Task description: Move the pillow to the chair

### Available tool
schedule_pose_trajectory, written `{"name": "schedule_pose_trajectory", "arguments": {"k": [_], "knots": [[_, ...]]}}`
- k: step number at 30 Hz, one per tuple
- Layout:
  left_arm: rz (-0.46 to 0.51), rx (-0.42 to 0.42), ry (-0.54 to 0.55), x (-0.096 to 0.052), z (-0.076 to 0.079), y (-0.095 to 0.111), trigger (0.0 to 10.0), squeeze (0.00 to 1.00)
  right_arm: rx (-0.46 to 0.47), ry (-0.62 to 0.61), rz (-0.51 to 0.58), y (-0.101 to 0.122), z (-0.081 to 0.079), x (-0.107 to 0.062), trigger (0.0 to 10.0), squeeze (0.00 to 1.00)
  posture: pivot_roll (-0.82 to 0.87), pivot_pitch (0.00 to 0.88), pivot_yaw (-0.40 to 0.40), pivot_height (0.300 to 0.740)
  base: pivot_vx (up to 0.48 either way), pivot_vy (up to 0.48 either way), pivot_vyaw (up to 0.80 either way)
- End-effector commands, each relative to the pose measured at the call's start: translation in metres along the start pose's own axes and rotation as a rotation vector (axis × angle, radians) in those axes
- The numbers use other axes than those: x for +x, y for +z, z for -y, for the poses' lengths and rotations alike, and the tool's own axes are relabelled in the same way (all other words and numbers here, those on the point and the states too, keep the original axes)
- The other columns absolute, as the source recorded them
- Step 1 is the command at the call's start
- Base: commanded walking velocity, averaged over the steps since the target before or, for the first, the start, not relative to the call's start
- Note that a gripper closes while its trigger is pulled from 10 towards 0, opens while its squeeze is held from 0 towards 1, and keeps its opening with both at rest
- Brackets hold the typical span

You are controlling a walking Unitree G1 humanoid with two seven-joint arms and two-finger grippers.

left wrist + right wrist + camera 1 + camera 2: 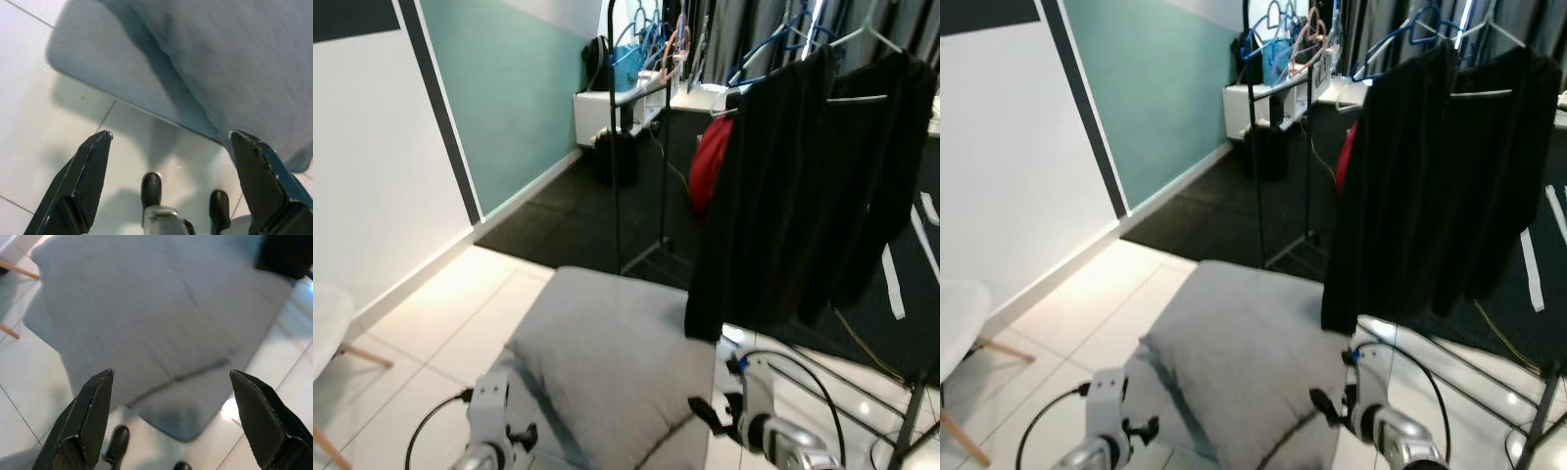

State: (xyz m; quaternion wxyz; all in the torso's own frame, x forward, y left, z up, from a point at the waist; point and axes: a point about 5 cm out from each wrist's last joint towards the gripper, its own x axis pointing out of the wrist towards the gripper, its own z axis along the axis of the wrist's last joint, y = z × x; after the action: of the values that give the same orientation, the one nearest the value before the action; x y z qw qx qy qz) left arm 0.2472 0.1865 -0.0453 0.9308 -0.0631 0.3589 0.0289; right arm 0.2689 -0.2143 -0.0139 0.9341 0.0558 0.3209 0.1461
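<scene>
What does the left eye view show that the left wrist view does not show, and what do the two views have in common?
The left eye view alone shows the room: the clothes rack with black garments and a red one, the teal wall, the white chair at the left edge, and both silver arms beside the pillow. The left wrist view alone shows the left gripper with its black fingers spread wide open, and the robot's black feet on the tiles below. Both show the grey pillow above the white tiled floor.
</scene>
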Motion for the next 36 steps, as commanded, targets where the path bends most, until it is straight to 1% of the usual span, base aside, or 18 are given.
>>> {"name": "schedule_pose_trajectory", "arguments": {"k": [1,4,6,7,10,11,13,14,16,18,20,21,22,25,27,30,35,36], "knots": [[-0.014,-0.004,0.011,-0.001,-0.004,-0.002,10.0,0.0,0.007,0.022,-0.015,-0.007,-0.007,0.002,10.0,0.0,-0.16,0.001,-0.019,0.74,0.0,0.0,0.79],[-0.01,-0.033,0.003,-0.001,-0.004,-0.003,10.0,0.0,0.008,-0.014,-0.015,-0.007,-0.004,0.002,10.0,0.0,-0.16,0.005,-0.018,0.74,0.0,0.0,0.78],[0.005,-0.072,-0.002,-0.001,-0.003,-0.003,10.0,0.0,0.038,-0.052,-0.014,-0.007,-0.001,0.001,10.0,0.0,-0.16,0.008,-0.019,0.74,0.0,0.0,0.0],[0.005,-0.072,-0.002,-0.001,-0.003,-0.003,10.0,0.0,0.038,-0.052,-0.014,-0.007,-0.001,0.001,10.0,0.0,-0.16,0.008,-0.019,0.74,0.0,0.0,0.0],[0.06,-0.156,-0.035,-0.001,0.001,0.0,10.0,0.0,0.033,-0.105,-0.046,-0.008,0.005,-0.001,10.0,0.0,-0.15,0.013,-0.02,0.74,0.0,0.0,0.0],[0.06,-0.156,-0.035,-0.001,0.001,0.0,10.0,0.0,0.033,-0.105,-0.046,-0.008,0.005,-0.001,10.0,0.0,-0.15,0.013,-0.02,0.74,0.0,0.0,0.0],[0.111,-0.22,-0.078,-0.002,0.004,0.003,10.0,0.0,0.031,-0.12,-0.063,-0.008,0.007,-0.001,10.0,0.0,-0.15,0.015,-0.02,0.74,0.0,0.0,0.0],[0.111,-0.22,-0.078,-0.002,0.004,0.003,10.0,0.0,0.031,-0.12,-0.063,-0.008,0.007,-0.001,10.0,0.0,-0.15,0.015,-0.02,0.74,0.0,0.0,0.0],[0.32,-0.258,-0.156,-0.005,0.013,0.047,10.0,0.0,0.002,-0.15,-0.074,-0.006,0.009,-0.001,10.0,0.0,-0.16,0.017,-0.018,0.73,0.0,0.0,0.0],[0.422,-0.308,-0.201,-0.009,0.017,0.072,10.0,0.0,-0.015,-0.166,-0.071,-0.002,0.01,0.0,10.0,0.0,-0.16,0.017,-0.017,0.72,0.0,0.0,0.0],[0.432,-0.329,-0.208,-0.009,0.016,0.076,10.0,0.0,-0.019,-0.169,-0.069,0.0,0.01,0.0,10.0,0.0,-0.16,0.017,-0.017,0.715,0.0,0.0,0.0],[0.442,-0.363,-0.227,-0.008,0.016,0.083,10.0,0.0,-0.024,-0.178,-0.057,0.005,0.011,0.001,10.0,0.0,-0.16,0.018,-0.016,0.71,0.0,0.0,0.0],[0.442,-0.363,-0.227,-0.008,0.016,0.083,10.0,0.0,-0.024,-0.178,-0.057,0.005,0.011,0.001,10.0,0.0,-0.16,0.018,-0.016,0.71,0.0,0.0,0.0],[0.433,-0.455,-0.27,-0.005,0.016,0.096,10.0,0.0,-0.037,-0.195,-0.007,0.025,0.013,0.003,10.0,0.0,-0.17,0.019,-0.016,0.695,0.0,0.0,0.0],[0.42,-0.474,-0.285,-0.003,0.017,0.099,10.0,0.0,-0.048,-0.198,0.019,0.037,0.013,0.005,10.0,0.0,-0.17,0.021,-0.017,0.685,0.0,0.0,0.0],[0.417,-0.483,-0.295,-0.002,0.018,0.1,10.0,0.0,-0.06,-0.199,0.04,0.046,0.013,0.006,10.0,0.0,-0.17,0.022,-0.017,0.675,0.0,0.0,0.0],[0.394,-0.563,-0.322,-0.007,0.017,0.102,10.0,0.0,-0.091,-0.202,0.085,0.068,0.013,0.007,10.0,0.0,-0.17,0.025,-0.02,0.655,0.0,0.0,0.0],[0.382,-0.556,-0.325,-0.007,0.016,0.102,10.0,0.0,-0.095,-0.201,0.097,0.073,0.012,0.008,10.0,0.0,-0.17,0.027,-0.021,0.65,0.0,0.0,0.0]]}}
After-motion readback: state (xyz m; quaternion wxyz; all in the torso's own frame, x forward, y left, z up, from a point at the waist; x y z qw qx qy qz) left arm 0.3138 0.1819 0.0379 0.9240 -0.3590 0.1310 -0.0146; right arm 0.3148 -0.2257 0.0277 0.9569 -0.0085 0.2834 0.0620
